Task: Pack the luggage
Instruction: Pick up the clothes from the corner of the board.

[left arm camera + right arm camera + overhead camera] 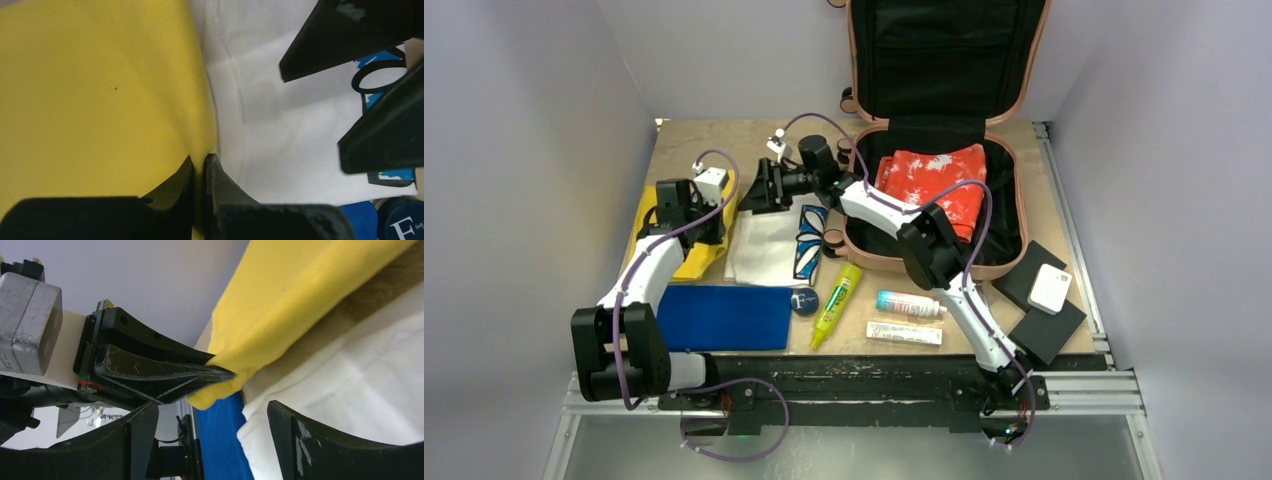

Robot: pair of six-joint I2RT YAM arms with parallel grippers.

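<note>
Nearest the arm bases, along the front of the table (684, 140): a folded blue cloth (724, 318) on the left, then a round dark tin (804, 301) marked F and a yellow-green tube (836, 305) lying aslant. Beyond those, a small bottle (909, 304) with a teal cap on its side, and a flat white box (904, 333) just in front of it. Off to the right, two black square pads (1039, 325), overlapping, with a white square block (1050, 288) on top.

Farther in, on the left, a yellow cloth (694, 262) with a white cloth (764, 250) just beside it. On the white cloth's right edge, a blue-and-white patterned piece (809, 245).

Left gripper (200, 167): pinched tight on the yellow cloth's edge, right where yellow meets white, with fabric bunched at the fingertips.

Right gripper (212, 412): reaching across from the right, jaws spread wide, holding nothing. Poised over the white cloth, tips turned toward the left gripper — near it, not touching.

Farthest, at the right rear of the table: the luggage (944, 60), open, base flat on the table and lid upright against the back wall. Salmon-pink shell, black lining inside, and a red-and-white cloth (929, 185) lying in the base. Crossing over the near-left rim — the right arm's forearm.
</note>
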